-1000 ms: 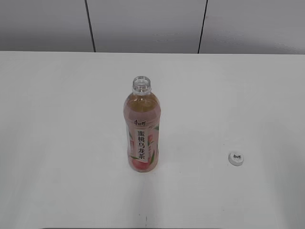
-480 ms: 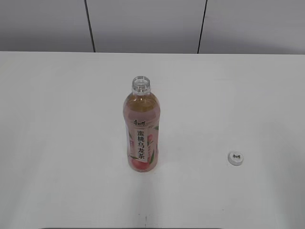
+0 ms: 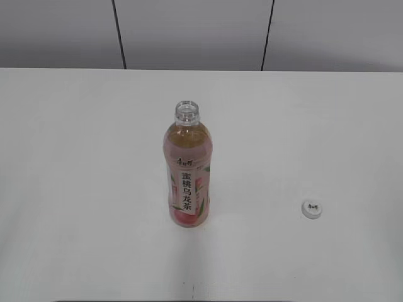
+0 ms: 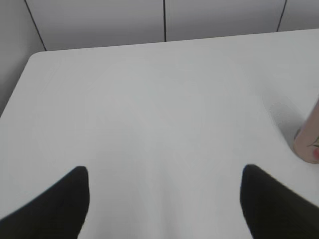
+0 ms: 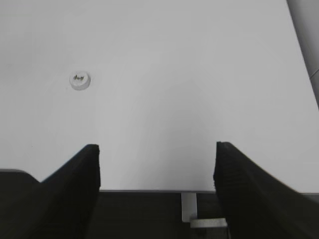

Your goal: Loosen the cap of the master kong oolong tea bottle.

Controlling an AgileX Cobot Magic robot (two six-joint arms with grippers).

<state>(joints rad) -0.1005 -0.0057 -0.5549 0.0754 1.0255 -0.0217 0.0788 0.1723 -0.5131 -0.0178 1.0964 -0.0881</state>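
A white table [image 3: 75, 189] runs to a grey panelled wall. Nothing has moved across the last second: the master kong oolong tea bottle [image 3: 187, 170] stands uncapped, the cap [image 3: 312, 209] well right of it. Left tool [image 4: 164, 199] and right tool [image 5: 157, 174] hang apart, empty; the loosening looks complete.

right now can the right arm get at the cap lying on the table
Probably yes: the cap lies alone on the bare table ahead of the open right tool, to its left, with nothing between them.

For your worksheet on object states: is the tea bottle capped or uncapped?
Uncapped. The bottle stands upright with a bare open neck; its white cap lies apart on the table.
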